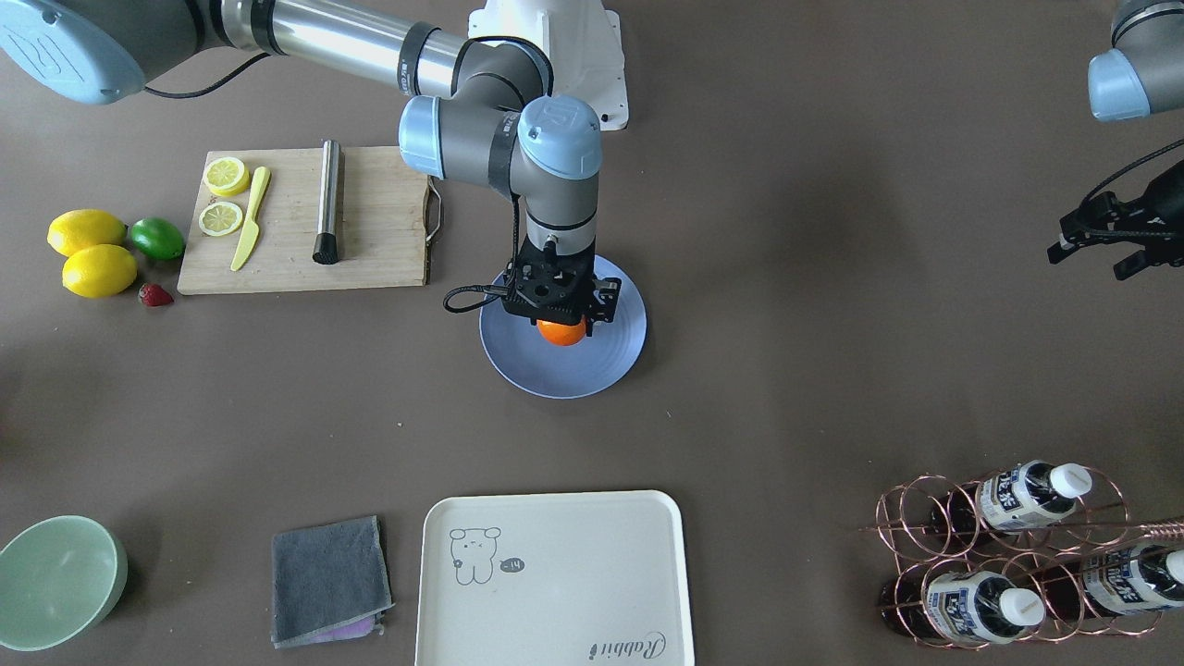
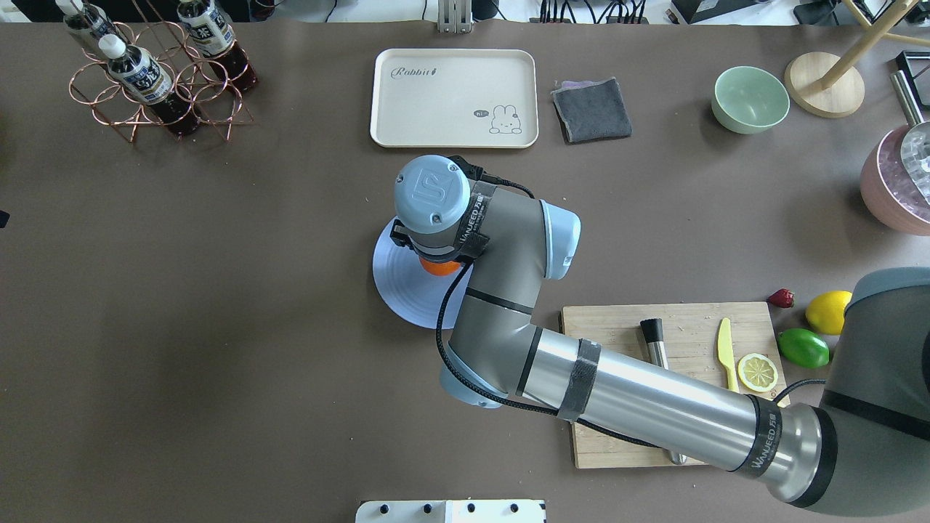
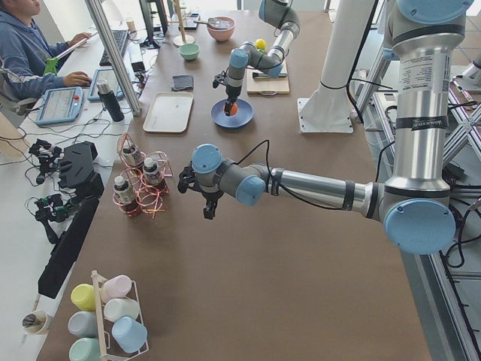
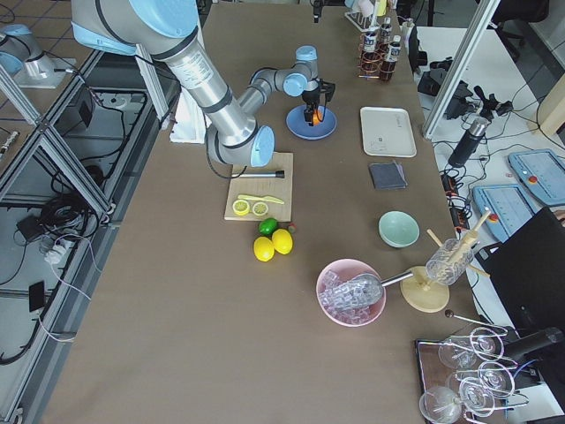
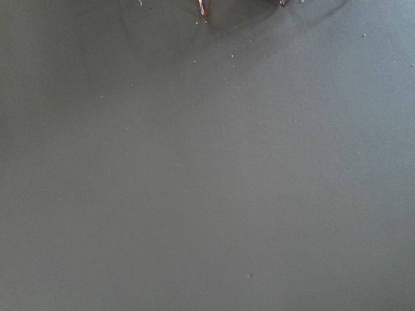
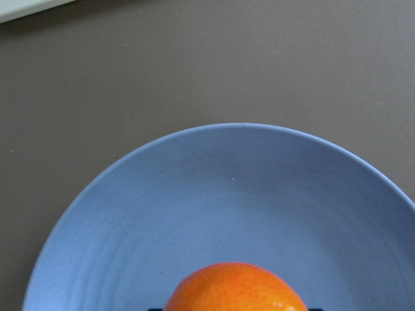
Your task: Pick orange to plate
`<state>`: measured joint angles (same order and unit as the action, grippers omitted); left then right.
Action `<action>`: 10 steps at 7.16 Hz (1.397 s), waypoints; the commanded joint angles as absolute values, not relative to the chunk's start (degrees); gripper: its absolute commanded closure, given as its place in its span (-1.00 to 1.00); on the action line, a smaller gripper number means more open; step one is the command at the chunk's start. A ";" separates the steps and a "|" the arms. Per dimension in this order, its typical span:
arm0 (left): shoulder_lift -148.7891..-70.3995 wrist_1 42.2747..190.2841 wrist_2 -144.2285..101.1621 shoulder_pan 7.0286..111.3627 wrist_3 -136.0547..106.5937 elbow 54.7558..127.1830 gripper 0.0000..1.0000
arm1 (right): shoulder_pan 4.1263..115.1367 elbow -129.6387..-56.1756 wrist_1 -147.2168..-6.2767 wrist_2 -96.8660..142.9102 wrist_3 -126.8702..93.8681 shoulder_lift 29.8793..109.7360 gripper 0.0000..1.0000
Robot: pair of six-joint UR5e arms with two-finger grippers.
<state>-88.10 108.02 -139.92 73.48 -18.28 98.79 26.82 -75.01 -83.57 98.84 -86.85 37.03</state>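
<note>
The orange [image 1: 562, 332] hangs just over the pale blue plate [image 1: 610, 361] in the middle of the table, with my right gripper [image 1: 561, 316] shut on it from above. The right wrist view shows the orange's top [image 6: 237, 288] at the bottom edge and the plate's rim [image 6: 246, 129] beyond it. In the overhead view the wrist hides most of the orange [image 2: 439, 268] and part of the plate [image 2: 399, 280]. My left gripper [image 1: 1090, 262] hovers open over bare table, far from the plate and near the wire bottle rack.
A cutting board [image 1: 379, 231] holding lemon slices, a yellow knife and a metal muddler lies by the plate. Two lemons [image 1: 97, 270], a lime [image 1: 157, 238] and a strawberry lie beyond it. A cream tray [image 1: 555, 578], grey cloth [image 1: 328, 578], mint bowl [image 1: 55, 578] and bottle rack [image 1: 1017, 555] line the far side.
</note>
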 commanded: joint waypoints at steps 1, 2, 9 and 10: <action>-88.07 108.02 -139.92 73.48 -18.28 98.79 -0.96 | 26.46 -74.88 -83.58 98.70 -86.84 37.09 -0.05; -87.98 108.10 -139.92 73.48 -18.28 98.79 -0.96 | 26.46 -75.32 -83.58 98.61 -86.23 37.09 -0.99; -84.81 93.52 -139.14 78.97 -5.22 97.21 -0.96 | 42.15 -92.66 -95.70 111.25 -62.81 47.75 -1.00; -85.95 82.12 -138.78 85.37 8.91 97.56 -0.96 | 46.02 -97.16 -95.80 114.40 -54.75 53.99 -1.00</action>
